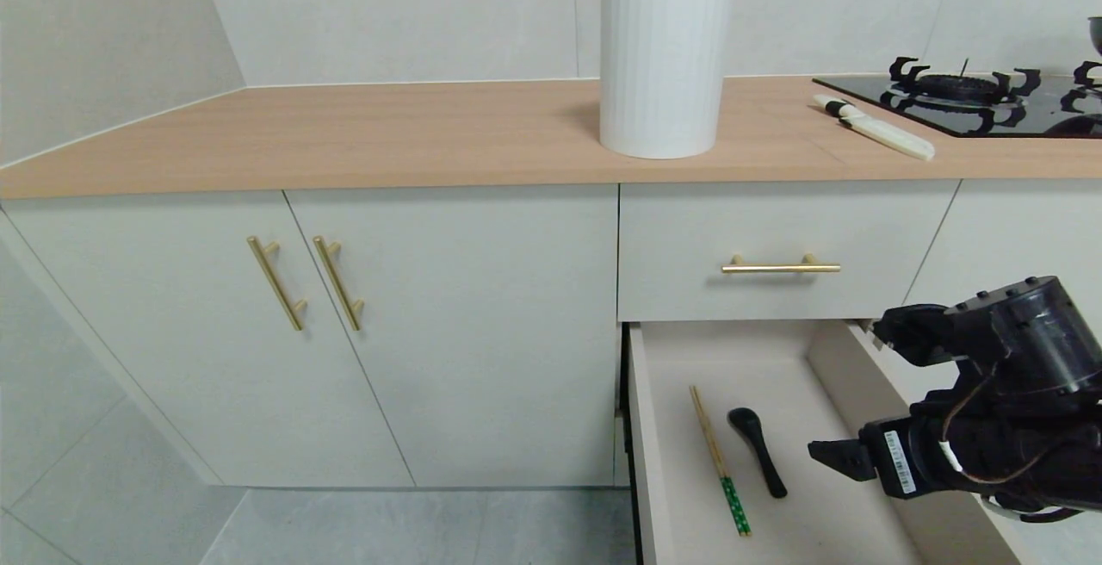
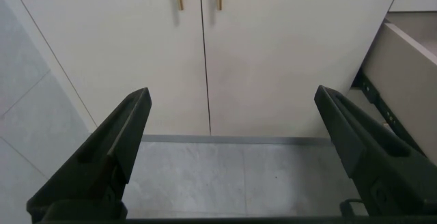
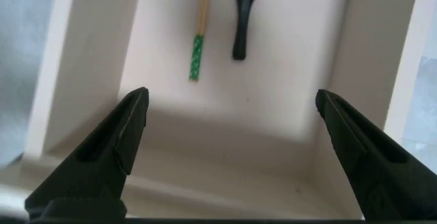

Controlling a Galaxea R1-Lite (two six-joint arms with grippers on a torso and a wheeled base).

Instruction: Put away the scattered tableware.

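Chopsticks (image 1: pixel 719 460): lengthwise in drawer (image 1: pixel 644 427), green ends frontward.
Spoon (image 1: pixel 758 449): beside them, parallel, bowl rearward.
Right gripper (image 1: pixel 848 393): spread wide, empty, over drawer.
Left gripper (image 2: pixel 232 98): spread wide, empty.

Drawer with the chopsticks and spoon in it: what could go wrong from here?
The open right tool hangs close over the right wall of the drawer; lowering or swinging it could knock that wall. The knife lies on the counter beside the hob; shutting the drawer now would likely leave it out.
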